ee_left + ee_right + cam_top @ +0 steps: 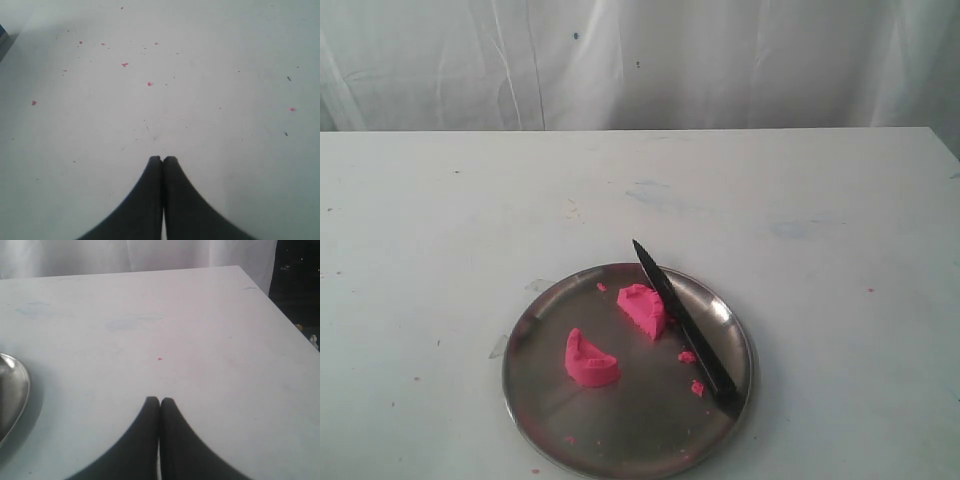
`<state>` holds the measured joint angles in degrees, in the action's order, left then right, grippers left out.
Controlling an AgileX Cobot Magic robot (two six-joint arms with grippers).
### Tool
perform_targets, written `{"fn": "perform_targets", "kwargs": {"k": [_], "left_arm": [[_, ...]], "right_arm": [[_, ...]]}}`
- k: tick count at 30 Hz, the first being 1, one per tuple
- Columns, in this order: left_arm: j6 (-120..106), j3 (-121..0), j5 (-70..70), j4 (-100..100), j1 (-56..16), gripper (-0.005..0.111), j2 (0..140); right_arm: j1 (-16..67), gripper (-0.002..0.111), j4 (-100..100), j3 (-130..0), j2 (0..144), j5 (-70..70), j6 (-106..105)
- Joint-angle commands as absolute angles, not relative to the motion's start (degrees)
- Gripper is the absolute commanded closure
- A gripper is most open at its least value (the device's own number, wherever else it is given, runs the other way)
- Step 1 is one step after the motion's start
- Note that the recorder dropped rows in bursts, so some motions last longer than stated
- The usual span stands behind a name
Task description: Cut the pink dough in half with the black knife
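The pink dough lies in two half-moon pieces on the round steel plate (540, 400), one piece (590, 362) at the left and the other (642, 308) near the middle. The black knife (688, 332) rests across the plate's right side, its tip past the far rim and its handle on the near right rim. Neither arm shows in the exterior view. My left gripper (162, 159) is shut over bare table, holding nothing. My right gripper (160, 400) is shut and empty too, with the plate's rim (20, 390) off to one side in the right wrist view.
Small pink crumbs (692, 372) lie on the plate beside the knife, and tiny pink specks (124, 64) dot the white table. The table's far right corner (245, 275) and edge show in the right wrist view. A white curtain (640, 60) hangs behind.
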<state>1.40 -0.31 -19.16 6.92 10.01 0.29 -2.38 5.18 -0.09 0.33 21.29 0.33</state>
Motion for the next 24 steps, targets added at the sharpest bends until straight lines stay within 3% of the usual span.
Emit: {"fn": "perform_targets", "kwargs": {"k": [1, 15, 24], "left_arm": [[0.8, 0.0, -21.5, 6.4, 10.1, 0.107, 0.0], [1.7, 0.0, -21.3, 6.2, 10.2, 0.107, 0.0], [6.9, 0.0, -20.9, -8.0, 10.2, 0.107, 0.0]], "right_arm": [[-2.3, 0.108, 5.0, 0.0, 0.0, 20.9, 0.6], [-1.7, 0.108, 4.5, 0.0, 0.0, 20.1, 0.0], [-1.6, 0.108, 4.6, 0.0, 0.0, 20.1, 0.0]]}}
